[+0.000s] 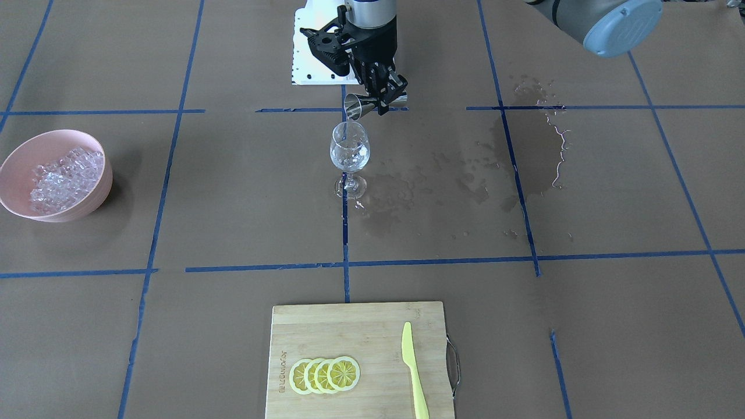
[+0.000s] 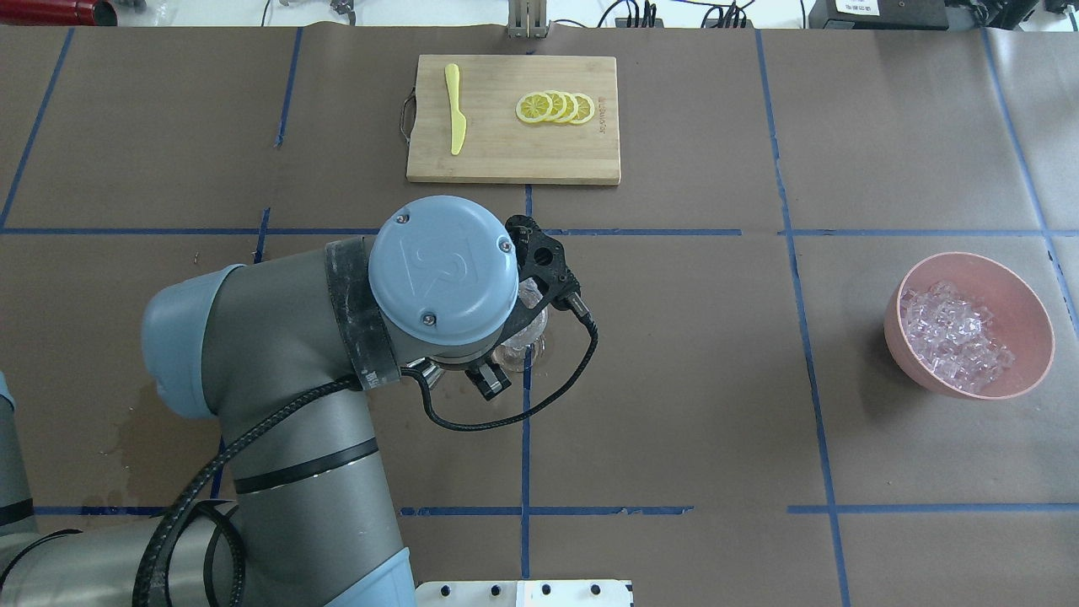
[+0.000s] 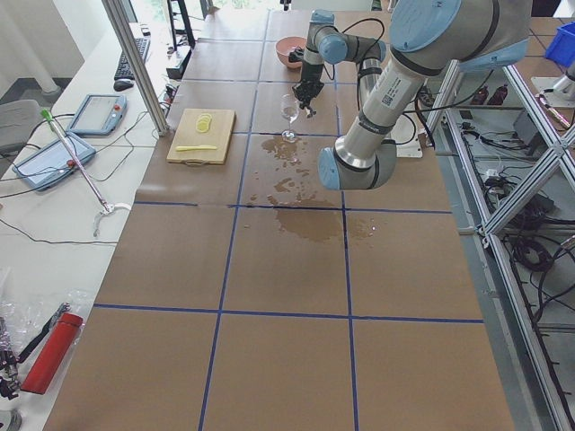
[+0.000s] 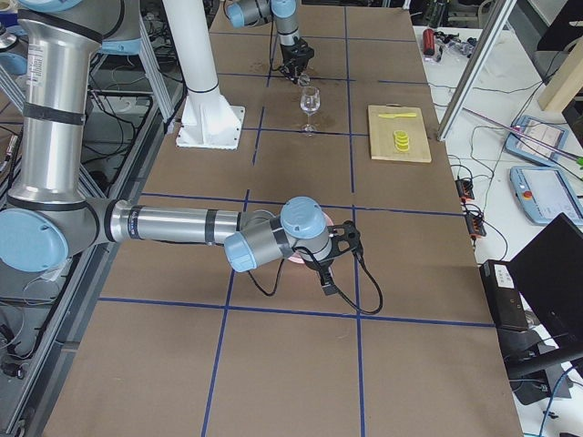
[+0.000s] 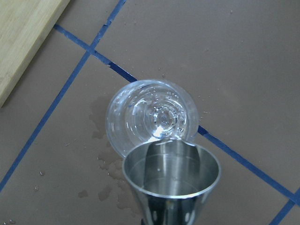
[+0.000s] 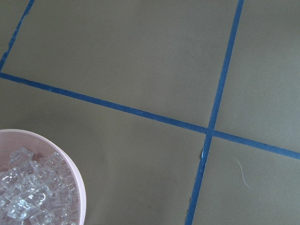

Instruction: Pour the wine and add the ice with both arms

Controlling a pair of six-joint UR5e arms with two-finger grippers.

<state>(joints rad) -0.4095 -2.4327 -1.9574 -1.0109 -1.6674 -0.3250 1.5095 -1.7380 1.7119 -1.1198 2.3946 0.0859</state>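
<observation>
Pour underway: L gripper (image 1: pixel 387 96) clamps tilted jigger (image 1: pixel 359 106) over wine glass (image 1: pixel 349 148). Ice (image 1: pixel 64 177) sits in bowl (image 1: pixel 17 157) at right, not yet added; R gripper is near the bowl, jaws hidden, can't tell state.

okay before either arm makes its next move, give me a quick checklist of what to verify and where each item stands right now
1. Left gripper has a firm hold on the jigger: ok, it is shut on it.
2. Jigger mouth is over the wine glass: ok, in the left wrist view its rim overlaps the glass's rim.
3. Wine glass stands upright: ok.
4. Ice is ready in the pink bowl: ok, a heap fills it.
5. Right gripper is open for the ice: cannot tell, only a side view shows it.
6. Table is dry around the glass: not ok, wet patches lie beside its foot.
</observation>
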